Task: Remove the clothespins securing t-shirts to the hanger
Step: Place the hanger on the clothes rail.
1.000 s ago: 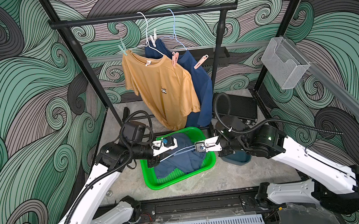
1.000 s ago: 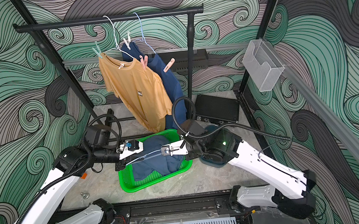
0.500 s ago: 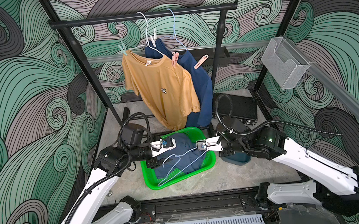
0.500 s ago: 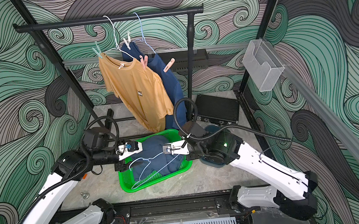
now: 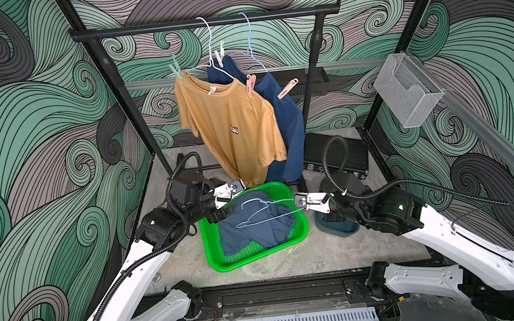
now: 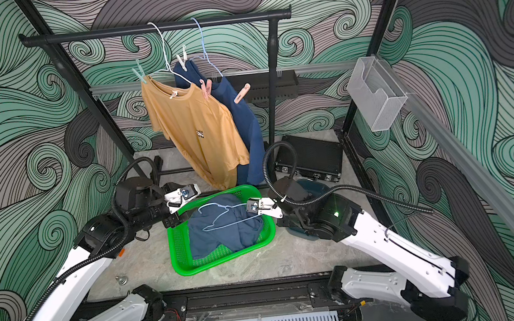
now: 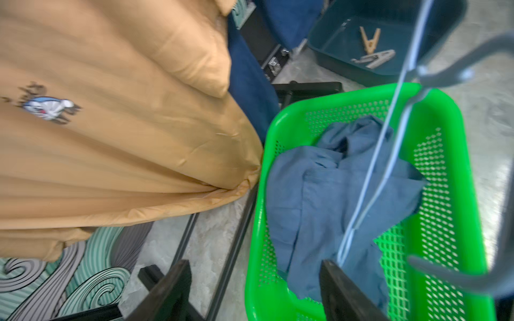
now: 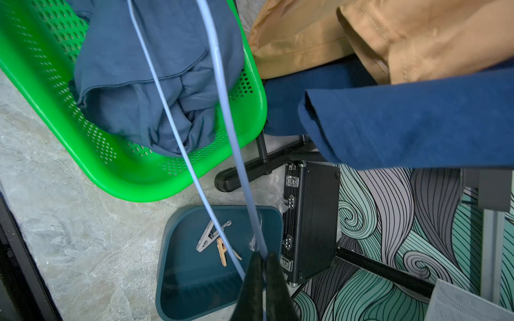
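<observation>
Swirl-patterned walls enclose a grey marbled tabletop [image 5: 324, 255]. In a top view, a black garment rack [image 5: 202, 23] stands at 12 o'clock. On it hang a mustard t-shirt [image 5: 232, 128] and, behind it toward 2 o'clock, a navy t-shirt [image 5: 291, 131].

Green basket [image 5: 209, 241] mid-table, holding a crumpled blue t-shirt [image 5: 257, 236]. Teal tray [image 8: 194, 278] just beside the basket, at its 3 o'clock.

Left gripper [image 7: 254, 264]: jaws wide apart, gripping nothing. The wire of a bare light-blue hanger [image 8: 228, 111] runs close by one finger; contact cannot be told.

Right gripper [image 8: 262, 257]: jaws pinched on that hanger's wire, above the tray.

Mint clothespin [image 5: 176, 70], white clothespin [image 5: 219, 54], pink clothespin [image 5: 250, 85] and peach clothespin [image 5: 288, 89] are clipped at the hung shirts' shoulders. Two loose clothespins [image 8: 208, 239] lie in the tray.
</observation>
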{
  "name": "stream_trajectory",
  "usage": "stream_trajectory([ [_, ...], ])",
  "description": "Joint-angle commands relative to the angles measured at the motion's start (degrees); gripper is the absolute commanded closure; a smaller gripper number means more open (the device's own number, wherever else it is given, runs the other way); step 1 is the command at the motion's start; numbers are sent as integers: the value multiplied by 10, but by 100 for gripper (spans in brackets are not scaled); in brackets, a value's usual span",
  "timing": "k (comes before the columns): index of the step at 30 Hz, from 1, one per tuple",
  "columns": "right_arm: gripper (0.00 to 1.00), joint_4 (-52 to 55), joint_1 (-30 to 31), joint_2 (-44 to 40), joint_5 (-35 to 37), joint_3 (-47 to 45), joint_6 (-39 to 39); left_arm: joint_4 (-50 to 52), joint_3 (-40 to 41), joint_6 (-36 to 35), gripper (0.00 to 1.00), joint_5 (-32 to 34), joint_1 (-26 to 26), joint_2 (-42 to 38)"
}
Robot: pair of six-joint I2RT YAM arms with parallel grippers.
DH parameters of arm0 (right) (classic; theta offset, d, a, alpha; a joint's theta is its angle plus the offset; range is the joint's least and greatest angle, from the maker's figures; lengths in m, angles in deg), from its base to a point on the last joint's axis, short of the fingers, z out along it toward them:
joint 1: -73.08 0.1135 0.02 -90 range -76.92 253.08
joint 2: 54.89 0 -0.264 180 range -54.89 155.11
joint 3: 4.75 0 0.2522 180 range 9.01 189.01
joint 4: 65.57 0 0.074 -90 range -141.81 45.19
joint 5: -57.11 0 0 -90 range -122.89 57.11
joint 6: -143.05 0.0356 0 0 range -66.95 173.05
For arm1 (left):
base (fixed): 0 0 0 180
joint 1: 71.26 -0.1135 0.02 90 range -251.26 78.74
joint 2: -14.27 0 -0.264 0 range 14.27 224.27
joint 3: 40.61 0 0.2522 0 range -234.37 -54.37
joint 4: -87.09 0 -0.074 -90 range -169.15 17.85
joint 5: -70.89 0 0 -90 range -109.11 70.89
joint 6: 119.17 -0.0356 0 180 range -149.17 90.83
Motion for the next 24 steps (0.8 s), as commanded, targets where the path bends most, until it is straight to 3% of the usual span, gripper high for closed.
stream_trajectory([
  [1,100,-5,-10,-25,37,-2,36,-62,-22,39,26,67,-7,-12],
  [9,100,-9,-23,-66,13,30,119,-113,-12,68,25,169,-24,-25],
  [15,100,-20,-26,-81,19,75,187,-123,6,84,23,171,-40,-50],
  [24,100,-137,-31,-99,59,128,255,-125,43,109,21,173,-56,-87],
])
